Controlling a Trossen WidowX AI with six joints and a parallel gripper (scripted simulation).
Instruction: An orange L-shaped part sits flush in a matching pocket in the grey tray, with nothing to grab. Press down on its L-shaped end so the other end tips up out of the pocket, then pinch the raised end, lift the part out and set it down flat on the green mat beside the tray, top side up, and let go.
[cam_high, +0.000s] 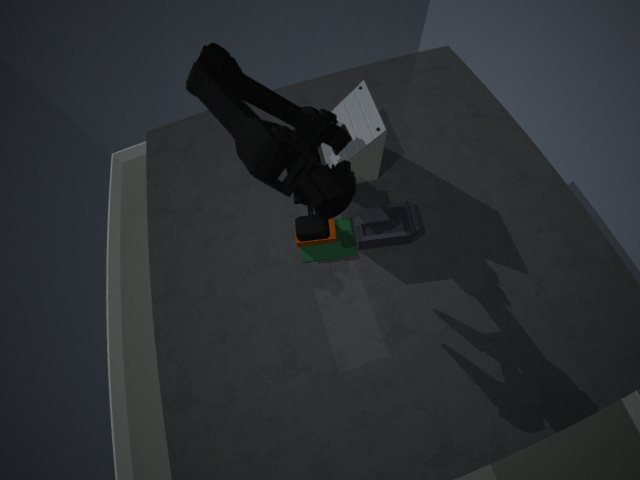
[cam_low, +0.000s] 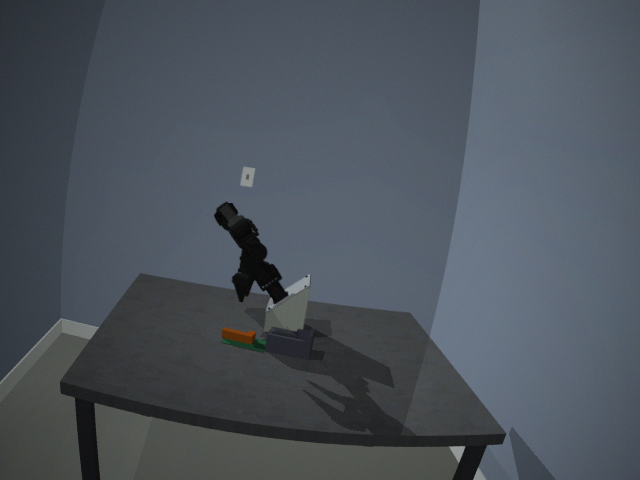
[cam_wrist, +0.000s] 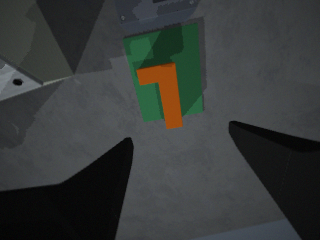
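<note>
Now 1 orange L-part (cam_high: 316, 242) (cam_low: 237, 335) (cam_wrist: 171, 95) flat on grn mat (cam_high: 328, 252) (cam_low: 260, 347) (cam_wrist: 191, 90), blk hand (cam_high: 312, 228) (cam_low: 240, 298) (cam_wrist: 179, 134) wide open

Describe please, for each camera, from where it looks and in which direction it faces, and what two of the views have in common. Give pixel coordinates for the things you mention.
Top: high above the table (cam_high: 232, 335) (cam_low: 170, 372), looking steeply down; the arm (cam_high: 258, 149) (cam_low: 253, 258) hides some of the orange part (cam_high: 316, 242) (cam_low: 237, 335) (cam_wrist: 171, 97).
Exterior: off to one side, looking across the table toward a wall; arm visible.
Wrist: on the arm near the open jaws, facing the orange part; both jaws show.
Shared by top and exterior: the grey tray.
</note>
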